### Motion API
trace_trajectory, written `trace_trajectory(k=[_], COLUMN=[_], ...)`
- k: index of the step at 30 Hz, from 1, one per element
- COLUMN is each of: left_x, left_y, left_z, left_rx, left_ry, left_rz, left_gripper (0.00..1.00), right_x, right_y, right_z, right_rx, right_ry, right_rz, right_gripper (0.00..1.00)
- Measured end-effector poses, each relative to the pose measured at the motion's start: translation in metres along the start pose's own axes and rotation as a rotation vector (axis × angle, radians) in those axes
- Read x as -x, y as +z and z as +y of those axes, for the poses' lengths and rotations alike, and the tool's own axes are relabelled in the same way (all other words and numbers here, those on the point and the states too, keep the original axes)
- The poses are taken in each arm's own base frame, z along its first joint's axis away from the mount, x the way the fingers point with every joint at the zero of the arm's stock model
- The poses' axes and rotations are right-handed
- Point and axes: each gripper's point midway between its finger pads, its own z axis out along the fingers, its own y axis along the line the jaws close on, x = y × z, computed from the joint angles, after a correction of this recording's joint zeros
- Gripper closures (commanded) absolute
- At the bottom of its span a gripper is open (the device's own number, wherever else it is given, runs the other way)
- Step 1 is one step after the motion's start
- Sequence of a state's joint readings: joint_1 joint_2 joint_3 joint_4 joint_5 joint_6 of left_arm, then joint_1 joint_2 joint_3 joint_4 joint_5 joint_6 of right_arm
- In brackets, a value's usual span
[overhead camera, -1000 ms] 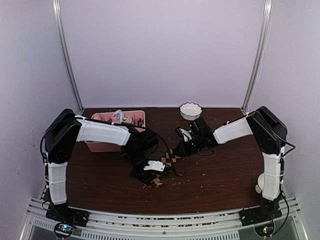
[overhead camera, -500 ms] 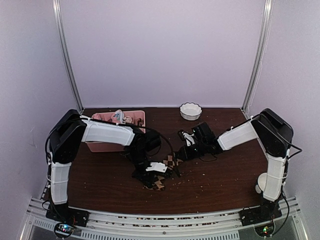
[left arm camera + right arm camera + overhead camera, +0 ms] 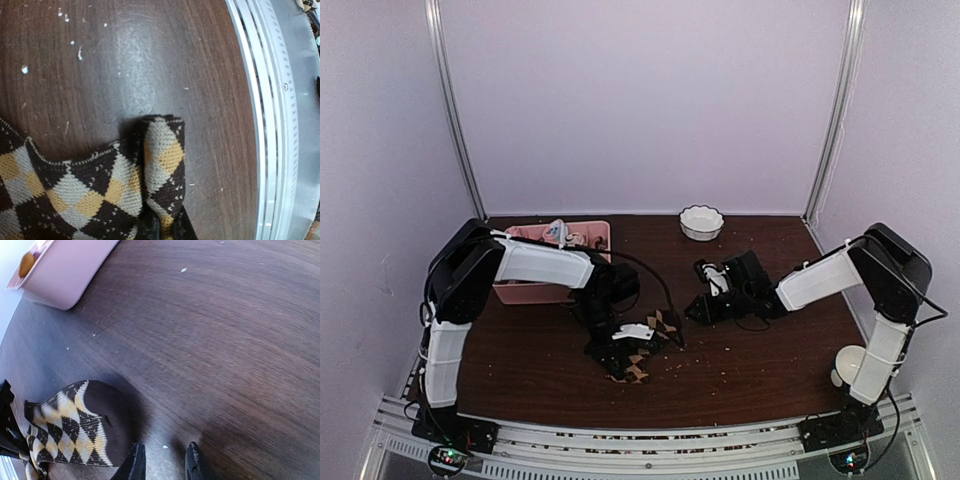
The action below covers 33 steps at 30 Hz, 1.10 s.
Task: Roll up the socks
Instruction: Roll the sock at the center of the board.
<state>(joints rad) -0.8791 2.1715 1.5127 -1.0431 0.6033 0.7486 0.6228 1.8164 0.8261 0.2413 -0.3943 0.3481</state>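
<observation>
The dark brown argyle sock (image 3: 650, 328) lies bunched on the table at centre front. In the left wrist view it (image 3: 100, 185) is folded, with one fold standing up. My left gripper (image 3: 623, 352) is low over the sock's near end, and its jaws (image 3: 167, 229) are shut on that fold. My right gripper (image 3: 696, 310) is just right of the sock, open and empty, its tips (image 3: 164, 463) close above the bare wood. The sock's open cuff (image 3: 75, 425) lies left of them, apart. The plain tan sock is not in view.
A pink divided tray (image 3: 548, 291) with small bundles stands at the back left; its corner shows in the right wrist view (image 3: 70, 275). A white bowl (image 3: 701, 222) is at the back centre. Crumbs dot the wood. The metal table edge (image 3: 280, 125) runs close to the left gripper.
My right arm has drawn back to the right, away from the sock. My left gripper has shifted slightly nearer with the sock.
</observation>
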Motion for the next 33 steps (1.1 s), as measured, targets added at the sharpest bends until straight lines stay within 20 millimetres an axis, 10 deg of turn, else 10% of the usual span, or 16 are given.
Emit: trace_trajectory(k=[5, 6, 7, 8, 18, 25, 33], left_x=[-0.004, -0.004, -0.005, -0.006, -0.016, -0.018, -0.018], left_y=[0.002, 0.002, 0.002, 0.001, -0.002, -0.003, -0.003], left_z=[-0.006, -0.006, -0.007, -0.006, -0.005, -0.005, -0.005], left_rx=[-0.063, -0.076, -0.085, -0.097, -0.175, -0.184, -0.186], left_ry=[-0.049, -0.061, -0.071, -0.086, -0.201, -0.222, -0.226], left_rz=[0.001, -0.003, -0.006, -0.011, -0.027, -0.018, -0.013], left_gripper=[1.0, 1.0, 1.0, 1.0, 1.0, 1.0, 1.0], right_x=[-0.003, -0.004, -0.006, -0.008, -0.004, -0.023, -0.082], right_y=[-0.011, -0.014, -0.016, -0.021, -0.09, -0.086, -0.075], right_z=[-0.005, -0.006, -0.006, -0.007, 0.006, 0.006, 0.148], right_rx=[-0.024, -0.03, -0.034, -0.04, -0.098, 0.024, 0.256], right_ry=[-0.015, -0.018, -0.023, -0.027, -0.052, -0.03, -0.697], right_rz=[-0.016, -0.018, -0.02, -0.025, -0.276, -0.347, -0.288], right_gripper=[0.61, 0.46, 0.07, 0.01, 0.0, 0.0, 0.21])
